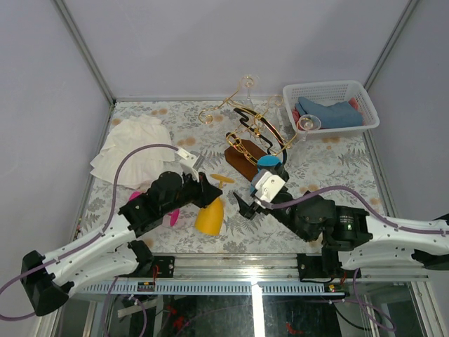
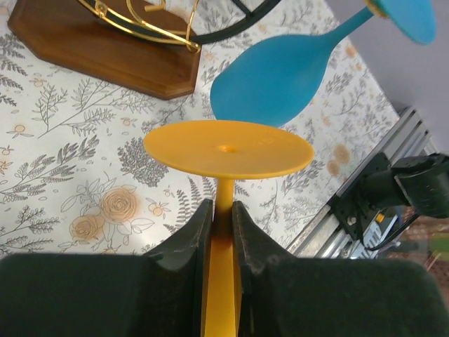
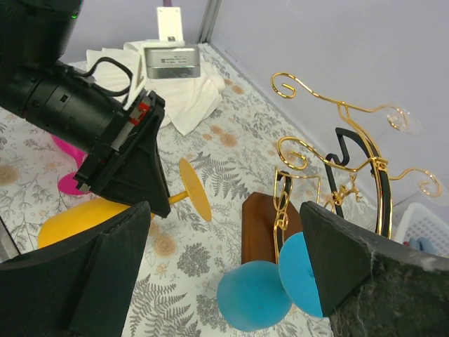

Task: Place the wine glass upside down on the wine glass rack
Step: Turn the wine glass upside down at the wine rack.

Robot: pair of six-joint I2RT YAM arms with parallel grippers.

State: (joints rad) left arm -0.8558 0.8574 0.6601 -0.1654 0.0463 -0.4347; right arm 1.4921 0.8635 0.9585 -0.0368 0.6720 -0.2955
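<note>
My left gripper (image 1: 208,191) (image 2: 223,207) is shut on the stem of a yellow wine glass (image 1: 209,217) (image 2: 228,149). The glass is tipped on its side with its round foot (image 3: 195,189) pointing toward the wine glass rack (image 1: 247,130). The rack has gold wire arms (image 3: 337,151), a black arched bar and a brown wooden base (image 2: 105,49). A blue wine glass (image 3: 256,295) (image 2: 270,77) is upside down by the base. My right gripper (image 3: 224,210) (image 1: 252,186) is open, near the blue glass without touching it.
A pink glass (image 1: 170,217) lies left of the left arm. A white cloth (image 1: 133,149) is at the back left. A white basket (image 1: 365,98) with a blue cloth stands at the back right. Clear glasses (image 1: 307,123) hang on the rack.
</note>
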